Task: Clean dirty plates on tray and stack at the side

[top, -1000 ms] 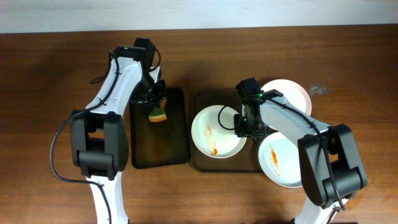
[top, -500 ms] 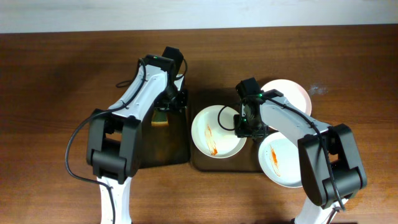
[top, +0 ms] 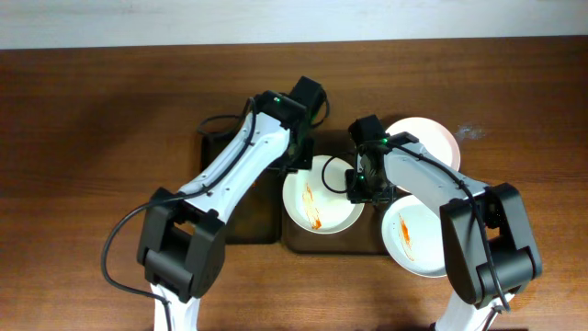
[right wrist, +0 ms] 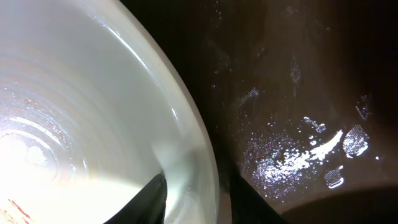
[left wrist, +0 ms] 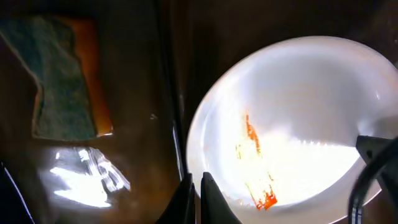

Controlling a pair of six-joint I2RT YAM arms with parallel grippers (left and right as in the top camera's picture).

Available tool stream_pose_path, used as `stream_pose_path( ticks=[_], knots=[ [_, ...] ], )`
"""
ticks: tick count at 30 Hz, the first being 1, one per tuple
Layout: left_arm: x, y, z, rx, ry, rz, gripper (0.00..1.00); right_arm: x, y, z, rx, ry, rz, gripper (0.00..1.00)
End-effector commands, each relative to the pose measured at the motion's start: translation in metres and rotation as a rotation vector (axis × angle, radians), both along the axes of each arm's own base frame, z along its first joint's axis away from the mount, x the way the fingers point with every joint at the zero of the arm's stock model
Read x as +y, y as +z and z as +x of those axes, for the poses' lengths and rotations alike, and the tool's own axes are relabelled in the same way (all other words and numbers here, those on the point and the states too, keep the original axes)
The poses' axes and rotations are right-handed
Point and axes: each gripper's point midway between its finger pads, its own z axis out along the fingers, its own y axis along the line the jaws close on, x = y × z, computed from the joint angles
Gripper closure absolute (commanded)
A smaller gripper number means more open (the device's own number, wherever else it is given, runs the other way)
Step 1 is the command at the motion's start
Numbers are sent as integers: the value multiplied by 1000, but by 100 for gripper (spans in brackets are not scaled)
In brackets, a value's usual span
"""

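Right gripper (right wrist: 196, 196) stands part open around the streaked plate's rim on the mid-table tray (top: 293, 241) — only the left wrist view shows the left gripper (left wrist: 197, 190) closed empty, sponge (left wrist: 62, 81) lying loose.

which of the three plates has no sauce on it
The back right plate, partly under the right arm: it is plain white. The centre plate and the front right plate each carry an orange-red streak.

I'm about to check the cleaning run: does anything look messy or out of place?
Orange-red sauce streaks the left plate and the front right plate, which also hangs past the tray's corner. The sponge lies loose on the black tray, gripped by nothing.
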Motion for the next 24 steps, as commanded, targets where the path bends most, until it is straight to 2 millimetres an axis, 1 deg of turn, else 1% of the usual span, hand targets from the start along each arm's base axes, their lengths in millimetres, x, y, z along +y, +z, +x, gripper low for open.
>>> stream_pose_path(
  ticks=[1, 2, 5, 10, 12, 16, 21, 24],
  knots=[
    [1, -16, -13, 18, -2, 28, 100, -2, -15, -13, 62, 5, -2, 65],
    [1, -27, -17, 25, -7, 30, 100, -2, -15, -13, 60, 5, -1, 65],
    [-1, -45, -21, 34, -7, 15, 100, -2, -15, -13, 60, 5, -1, 65],
    [-1, -58, -21, 23, 11, 7, 100, -2, -15, -13, 61, 7, -1, 65],
    [4, -64, -26, 34, 20, 24, 100, -2, -15, -13, 61, 7, -1, 65],
    [8, -65, -25, 28, 22, 44, 100, -2, -15, -13, 61, 7, -1, 65],
    [24, -65, -25, 55, 52, 64, 100, -2, -15, -13, 61, 7, -1, 65],
    [30, -65, -26, 67, 52, 72, 100, -2, -15, -13, 60, 7, -1, 65]
  ],
)
